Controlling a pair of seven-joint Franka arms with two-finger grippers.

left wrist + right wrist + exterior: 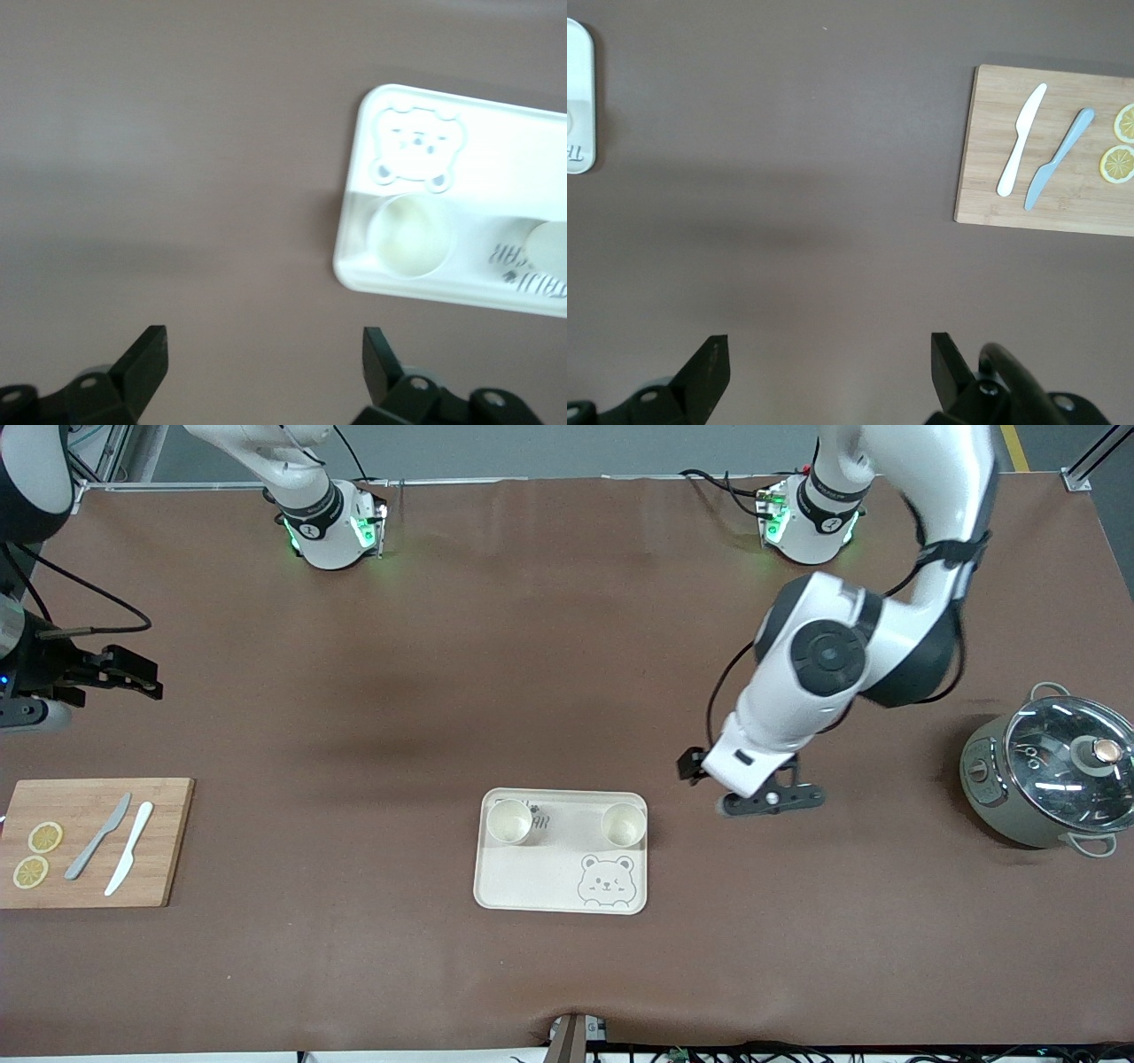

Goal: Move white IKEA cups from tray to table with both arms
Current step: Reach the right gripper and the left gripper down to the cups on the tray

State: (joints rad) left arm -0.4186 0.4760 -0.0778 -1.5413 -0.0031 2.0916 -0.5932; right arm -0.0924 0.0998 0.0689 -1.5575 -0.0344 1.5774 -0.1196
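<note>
1. I see a matt brown table covering, faintly creased.
2. Pale wooden cutting board, visible grain.
3. Grey-green pot; its glossy glass lid reflects light.
4. Smooth cream rectangular tray.

A brown mat covers the table, with grey floor along its top edge.

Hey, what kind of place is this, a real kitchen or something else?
Most likely a robotics lab staged as a kitchen: two arm bases bolted to a brown-covered table, with a cutting board, a lidded pot and a bear tray holding two white cups.
</note>
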